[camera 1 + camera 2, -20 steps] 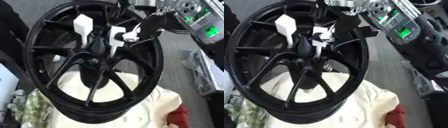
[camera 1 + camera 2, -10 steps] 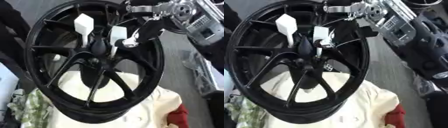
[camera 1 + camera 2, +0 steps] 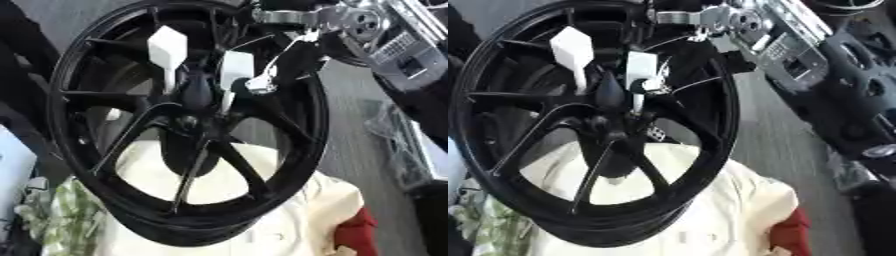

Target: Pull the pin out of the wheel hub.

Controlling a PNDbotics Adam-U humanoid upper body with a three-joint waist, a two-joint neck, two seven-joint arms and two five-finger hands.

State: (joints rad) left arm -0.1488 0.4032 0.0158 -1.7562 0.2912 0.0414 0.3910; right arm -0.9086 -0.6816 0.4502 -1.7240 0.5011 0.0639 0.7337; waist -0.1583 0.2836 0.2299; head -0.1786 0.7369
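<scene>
A black spoked wheel [image 3: 289, 135] stands tilted against a cream cloth, its hub [image 3: 188, 120] near the middle of the view. Two white flag-headed pins stick up out of the hub: the left pin [image 3: 166, 47] and the right pin [image 3: 234, 70]. My right hand [image 3: 262, 82] reaches in from the upper right on a silver and black arm. Its dark fingers curl round the right edge of the right pin's head, with a silver fingertip [image 3: 654, 86] against it. The thumb is lost against the dark rim. My left hand does not show.
The cream cloth [image 3: 289, 215] covers the support under the wheel. A green patterned cloth [image 3: 61, 220] lies at the lower left and something red [image 3: 359, 232] at the lower right. Grey floor runs along the right, where another black wheel [image 3: 859, 95] lies.
My right forearm has stayed at the upper right of the view. The hand has stayed at the right pin, and both pins still stand in the hub.
</scene>
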